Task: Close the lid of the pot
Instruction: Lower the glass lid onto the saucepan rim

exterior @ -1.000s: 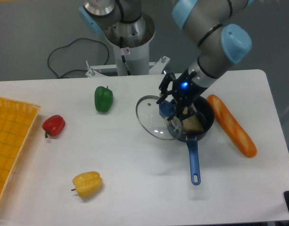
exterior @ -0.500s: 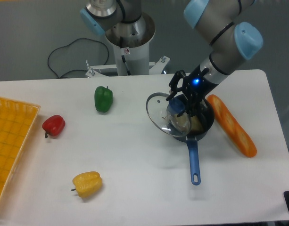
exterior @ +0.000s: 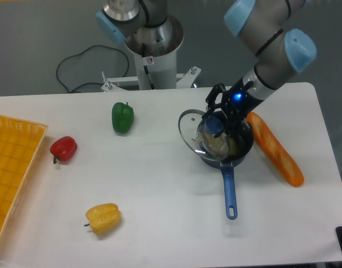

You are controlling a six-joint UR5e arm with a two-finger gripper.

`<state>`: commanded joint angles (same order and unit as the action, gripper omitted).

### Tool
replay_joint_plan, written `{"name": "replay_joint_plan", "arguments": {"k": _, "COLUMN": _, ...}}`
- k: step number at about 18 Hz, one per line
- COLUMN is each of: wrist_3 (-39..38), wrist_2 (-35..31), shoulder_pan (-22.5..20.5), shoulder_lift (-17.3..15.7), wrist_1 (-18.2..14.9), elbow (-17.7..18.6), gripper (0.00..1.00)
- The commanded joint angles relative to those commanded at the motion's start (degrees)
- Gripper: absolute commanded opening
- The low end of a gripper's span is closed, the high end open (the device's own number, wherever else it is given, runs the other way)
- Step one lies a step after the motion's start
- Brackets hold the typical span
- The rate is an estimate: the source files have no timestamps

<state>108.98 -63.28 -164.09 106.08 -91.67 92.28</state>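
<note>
Gripper (exterior: 218, 118) clamps the lid's knob.
The tilted lid (exterior: 200, 134) hides part of the pot (exterior: 229, 152), toward the tabletop's (exterior: 159, 212) right edge.

I am carrying the lid (exterior: 202, 134) rightward in my gripper (exterior: 216, 125); a second ago it was hanging mostly left of the pot (exterior: 232, 152), and now it is overlapping the pot's left half, tilted with its left edge raised. My gripper and wrist are shifting right and slightly up, closer to the bread loaf (exterior: 274, 148).
</note>
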Motion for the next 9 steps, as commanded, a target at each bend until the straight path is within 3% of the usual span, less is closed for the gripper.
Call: {"name": "replay_joint_plan", "arguments": {"k": 9, "wrist_3": 1.9, "wrist_2": -2.4, "shoulder_pan": -0.3, "shoulder_lift": 1.3, "wrist_1": 0.6, "elbow": 0.2, "gripper": 0.41}}
